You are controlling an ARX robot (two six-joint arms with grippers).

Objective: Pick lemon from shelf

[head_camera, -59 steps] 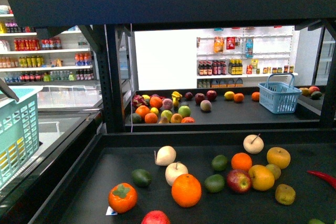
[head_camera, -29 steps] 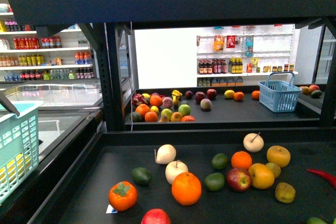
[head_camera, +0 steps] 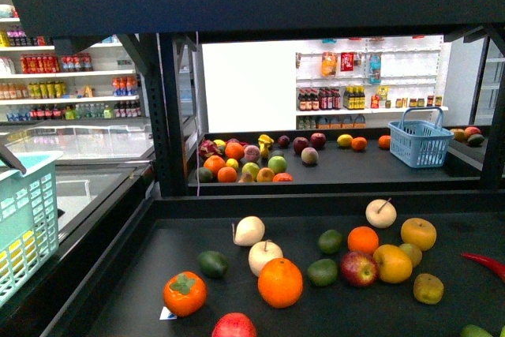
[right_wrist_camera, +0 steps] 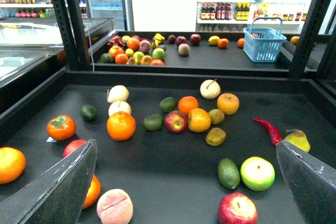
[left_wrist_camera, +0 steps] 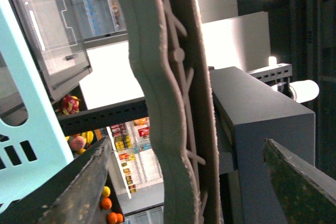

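Note:
The lemon is a smooth bright-yellow round fruit on the far tray of the black shelf, beside a small orange. The right wrist view shows the lemon at the back, left of a blue basket. My right gripper is open and hangs over the near tray, well short of the lemon, with nothing between its fingers. My left gripper is open, with the grey-green handle of a teal basket passing between its fingers. Neither gripper shows in the front view.
The near tray holds oranges, apples, pale pears, limes, a persimmon and a red chilli. A teal basket hangs at the left edge. A blue basket stands on the far tray, right of the lemon. Black uprights frame the gap.
The teal basket at the left edge of the front view has dropped lower. The fruit on both trays has not moved.

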